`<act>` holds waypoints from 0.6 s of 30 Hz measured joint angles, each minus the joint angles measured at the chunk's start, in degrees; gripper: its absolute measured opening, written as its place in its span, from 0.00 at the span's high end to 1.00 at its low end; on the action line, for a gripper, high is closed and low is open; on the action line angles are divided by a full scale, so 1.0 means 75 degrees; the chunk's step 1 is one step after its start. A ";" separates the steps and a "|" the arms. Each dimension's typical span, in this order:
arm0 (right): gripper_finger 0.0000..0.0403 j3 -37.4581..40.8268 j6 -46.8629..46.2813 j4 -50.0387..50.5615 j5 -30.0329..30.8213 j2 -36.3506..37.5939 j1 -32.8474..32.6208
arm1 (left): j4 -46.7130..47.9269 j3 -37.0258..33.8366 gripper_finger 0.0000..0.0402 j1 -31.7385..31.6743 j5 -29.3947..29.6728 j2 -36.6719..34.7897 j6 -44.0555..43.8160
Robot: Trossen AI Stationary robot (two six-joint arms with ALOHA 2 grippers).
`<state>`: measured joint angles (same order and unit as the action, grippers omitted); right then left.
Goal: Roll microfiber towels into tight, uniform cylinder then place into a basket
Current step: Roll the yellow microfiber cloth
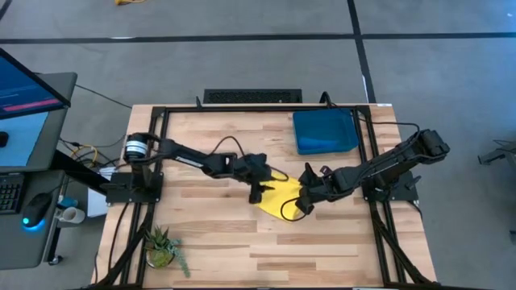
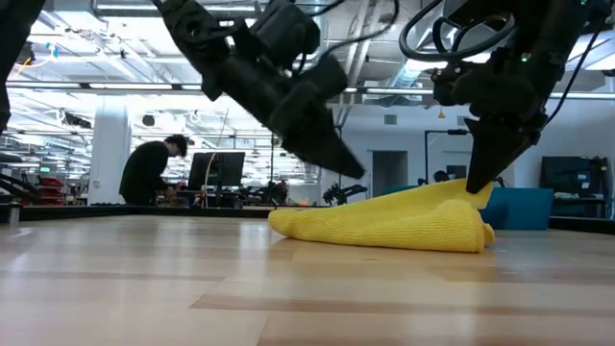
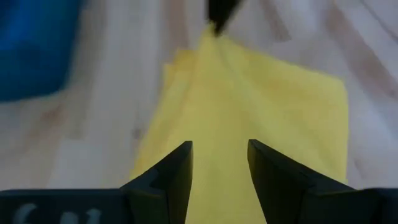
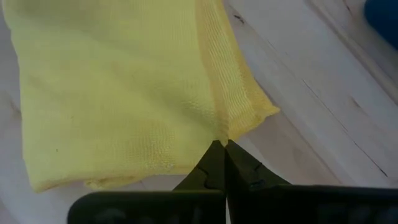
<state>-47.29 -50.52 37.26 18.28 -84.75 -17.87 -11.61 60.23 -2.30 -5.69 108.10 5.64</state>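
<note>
Mid-surface: right tool (image 4: 219, 147) pinched on yellow towel (image 1: 279, 196) edge, lifting it; left tool (image 3: 219, 163) fingers apart, poised just above towel.

Grey floor (image 1: 242, 56); a person (image 2: 149, 173) at what seem distant desks.

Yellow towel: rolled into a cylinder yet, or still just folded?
Folded, not rolled. The yellow towel lies flat in layers on the table, one edge pinched by the shut right end effector.
</note>
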 joint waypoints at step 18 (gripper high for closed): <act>0.97 0.0006 -0.0487 0.0389 0.0494 0.0000 0.0121 | 0.0479 -0.0029 0.64 -0.0429 0.1189 0.0745 -0.1399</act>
<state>-47.24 -54.18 40.17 21.99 -84.75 -16.96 -8.01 60.01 -5.51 3.22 113.69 -4.86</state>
